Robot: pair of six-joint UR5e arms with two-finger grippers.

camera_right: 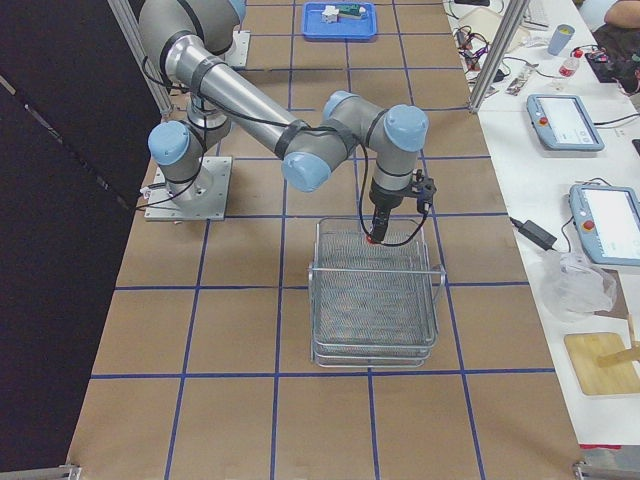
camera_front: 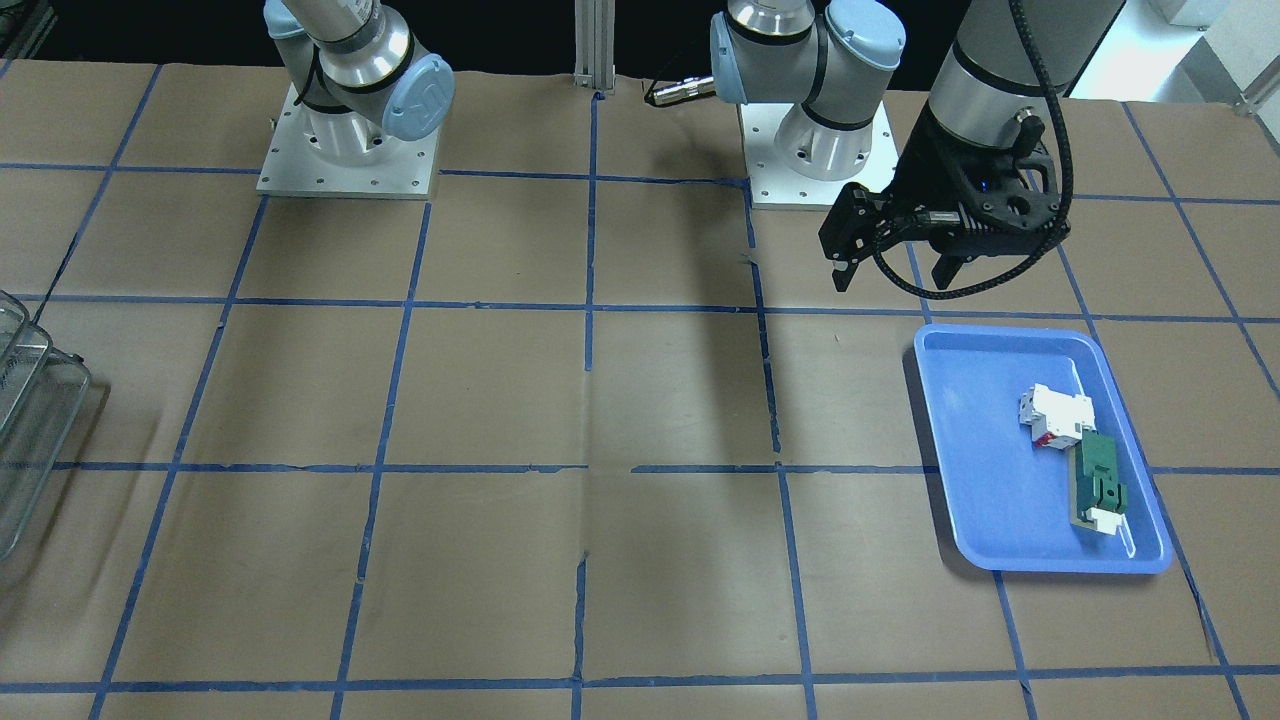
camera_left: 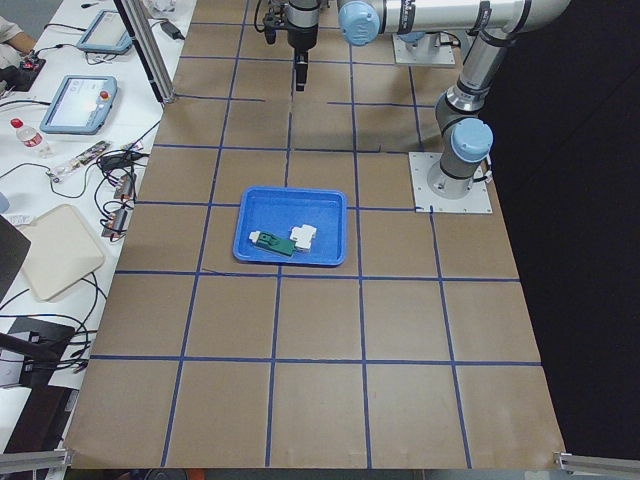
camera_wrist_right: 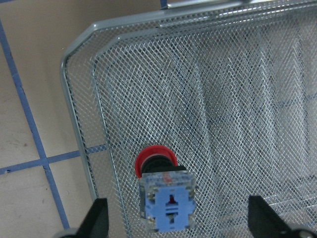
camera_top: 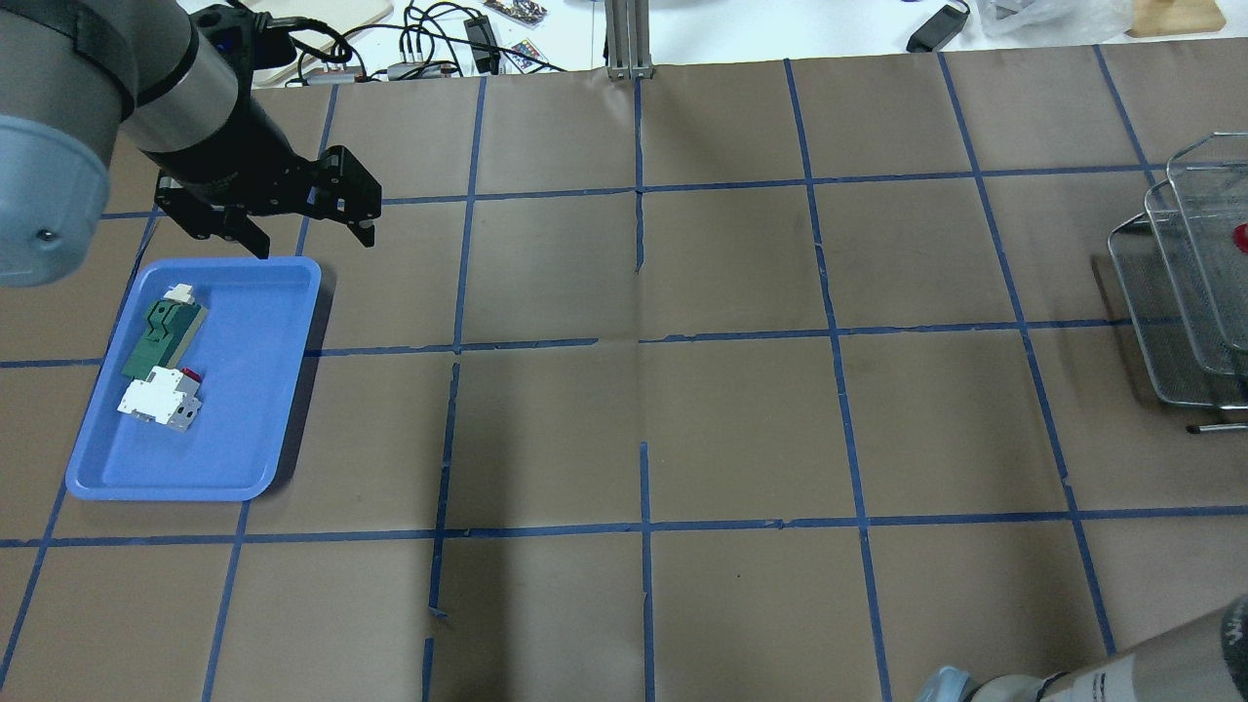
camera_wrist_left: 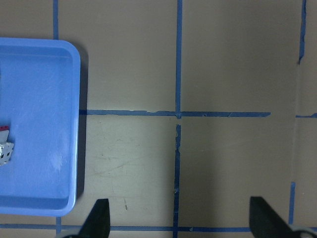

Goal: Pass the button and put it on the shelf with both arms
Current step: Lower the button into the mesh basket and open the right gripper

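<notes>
The button [camera_wrist_right: 163, 196], red cap, black collar and bluish base, lies on the mesh of the shelf [camera_wrist_right: 223, 99]. It sits between the spread fingers of my right gripper [camera_wrist_right: 176, 222], which is open and does not touch it. In the exterior right view the right gripper [camera_right: 378, 232] hangs just over the shelf [camera_right: 375, 300]. In the overhead view the button shows as a red spot [camera_top: 1240, 237] in the shelf [camera_top: 1170, 292]. My left gripper [camera_front: 893, 278] is open and empty, held above the table beside the far end of the blue tray [camera_front: 1000, 340].
The blue tray [camera_top: 244, 390] holds a white-and-red block [camera_top: 161, 402] and a long green part [camera_top: 161, 336]. The shelf [camera_front: 30, 400] stands at the table's opposite end. Both arm bases stand at the robot's side of the table. Blue tape lines grid the brown table.
</notes>
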